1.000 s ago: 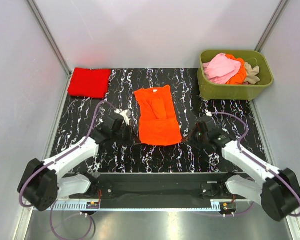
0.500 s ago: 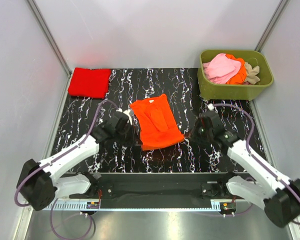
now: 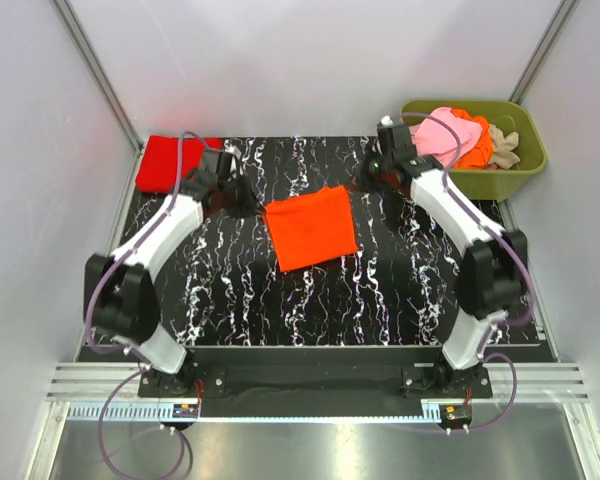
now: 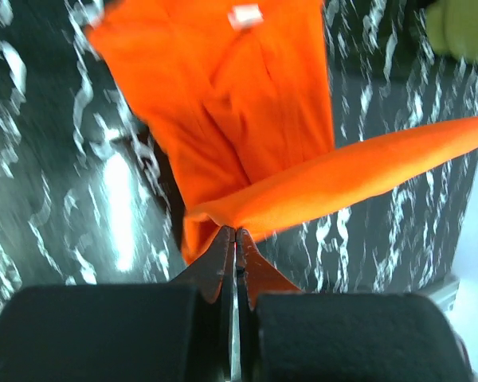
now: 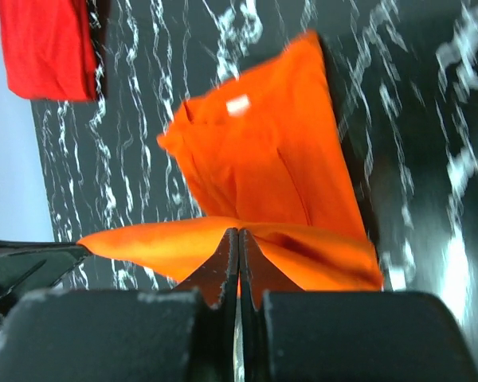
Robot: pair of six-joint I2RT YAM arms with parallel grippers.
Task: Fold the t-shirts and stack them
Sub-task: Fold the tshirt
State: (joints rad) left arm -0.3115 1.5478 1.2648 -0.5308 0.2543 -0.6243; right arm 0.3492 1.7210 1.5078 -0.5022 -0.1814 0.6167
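Note:
The bright orange t-shirt [image 3: 310, 228] lies mid-table, doubled over into a rough square. My left gripper [image 3: 246, 198] is shut on its raised edge at the left corner, and my right gripper [image 3: 363, 182] is shut on the same edge at the right corner. In the left wrist view the pinched edge [image 4: 327, 179] stretches taut above the lower layer, whose white neck label [image 4: 245, 14] shows. The right wrist view shows the same taut edge [image 5: 151, 239] below the label [image 5: 237, 104]. A folded red t-shirt [image 3: 160, 165] lies at the far left corner.
The olive-green tub [image 3: 470, 180] stands at the far right corner, close behind my right arm. It holds pink [image 3: 443, 135], orange [image 3: 478, 152] and beige [image 3: 504, 145] shirts. White walls close in the table on three sides.
Both arms swung from the near side to the far side, carrying the orange shirt's near edge over its body. The shirt now shows as a shorter, doubled square.

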